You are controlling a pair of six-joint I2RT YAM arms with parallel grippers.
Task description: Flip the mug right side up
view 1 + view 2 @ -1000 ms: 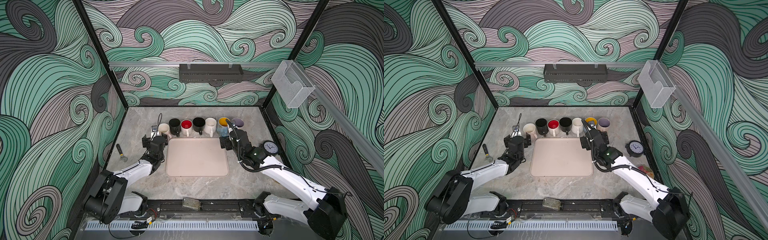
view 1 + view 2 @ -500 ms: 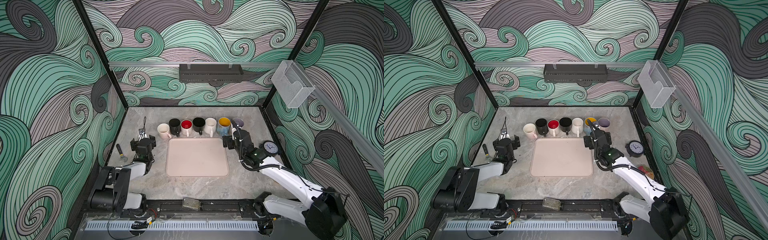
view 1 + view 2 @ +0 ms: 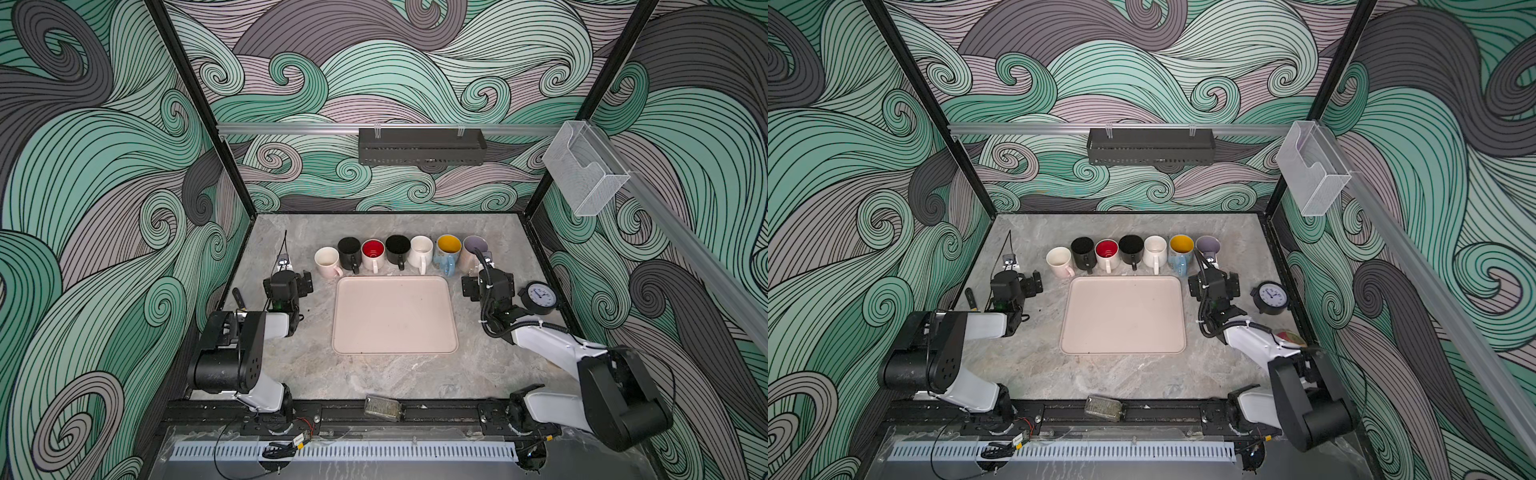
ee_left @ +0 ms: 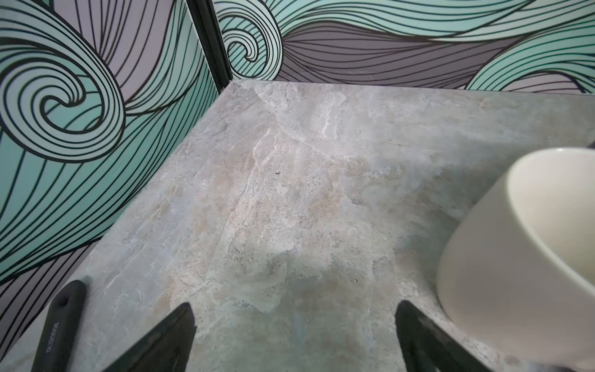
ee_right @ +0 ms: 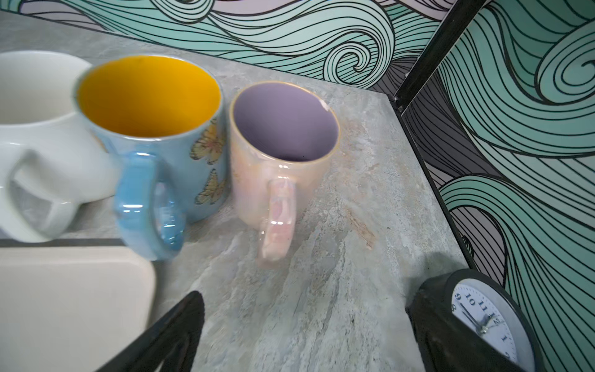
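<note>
Grey marbled tabletop is filling the floor of a booth whose walls are carrying teal, grey and mauve wave swirls. Along the far edge of a beige tray, 7 mugs are standing in 1 tight row, every mouth facing up and every handle pointing toward the tray. From the left side of both top views they are running: a cream mug, a black mug, a white mug with a red lining, a second black mug, a plain white mug, a glossy blue mug that is showing a yellow inside and butterfly prints, and a pearly pink mug that is showing a lilac inside and a thin gold rim. The left gripper is hanging over bare tabletop just beside the cream mug, its jaws spread wide and gripping nothing. The right gripper is hanging in front of the pearly pink mug, jaws likewise spread wide and empty, with a black clock sitting just beside it. A black tool handle is lying near the left wall.
</note>
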